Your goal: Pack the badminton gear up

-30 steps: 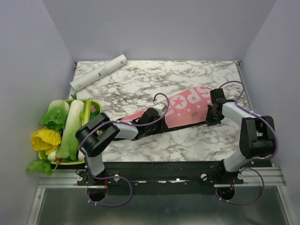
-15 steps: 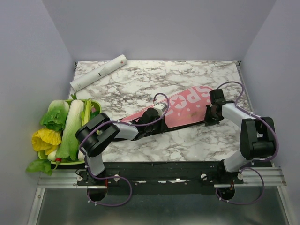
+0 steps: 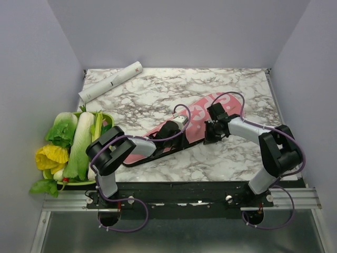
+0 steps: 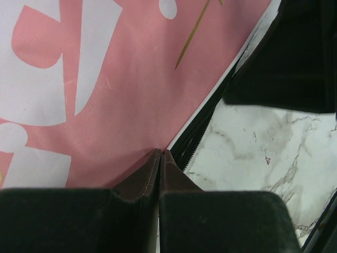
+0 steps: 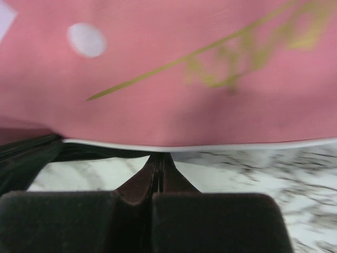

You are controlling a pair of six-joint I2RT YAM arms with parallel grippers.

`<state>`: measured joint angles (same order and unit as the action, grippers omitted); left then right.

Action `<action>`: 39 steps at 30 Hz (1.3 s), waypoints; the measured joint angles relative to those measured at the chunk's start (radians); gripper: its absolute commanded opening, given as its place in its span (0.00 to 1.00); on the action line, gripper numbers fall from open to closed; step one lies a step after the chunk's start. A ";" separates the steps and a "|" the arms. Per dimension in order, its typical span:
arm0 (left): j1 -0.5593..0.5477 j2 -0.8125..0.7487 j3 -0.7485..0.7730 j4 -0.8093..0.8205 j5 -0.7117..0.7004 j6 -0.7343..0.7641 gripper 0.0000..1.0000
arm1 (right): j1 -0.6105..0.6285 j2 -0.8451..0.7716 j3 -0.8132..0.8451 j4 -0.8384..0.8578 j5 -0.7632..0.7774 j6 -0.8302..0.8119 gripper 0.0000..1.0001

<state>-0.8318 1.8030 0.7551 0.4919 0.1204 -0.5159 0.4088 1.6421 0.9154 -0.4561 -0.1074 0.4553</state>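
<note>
Marble tabletop (image 3: 158, 95) with pink SPORT cover (image 3: 197, 118) lying diagonally mid-table, white tube (image 3: 110, 81) in far-left corner. Judged step: zipping cover shut, so keep left gripper (image 4: 160, 154) pinched on cover's edge as anchor and drag right gripper (image 5: 159, 156), fingers pressed together at zipper (image 4: 205, 124) line (pull itself hidden), straight along edge without lifting. Versus a second back: right gripper off wide end, nearer left one; cover swung slightly.
</note>
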 measured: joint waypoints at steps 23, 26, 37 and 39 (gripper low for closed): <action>-0.010 -0.442 0.036 -0.459 -0.089 0.037 0.41 | 0.109 0.009 -0.052 0.169 -0.074 0.225 0.01; -0.010 -0.510 0.038 -0.602 -0.189 0.041 0.43 | 0.051 0.010 -0.057 0.183 -0.094 0.225 0.01; -0.007 -0.607 -0.027 -0.825 -0.319 0.014 0.48 | -0.170 0.141 0.104 0.186 -0.127 0.217 0.01; -0.007 -0.607 -0.027 -0.844 -0.330 0.014 0.49 | -0.189 0.183 0.171 0.177 -0.128 0.210 0.01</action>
<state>-0.8391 1.1965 0.7284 -0.3519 -0.2096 -0.5022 0.2195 1.8252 1.0859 -0.2794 -0.2352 0.6655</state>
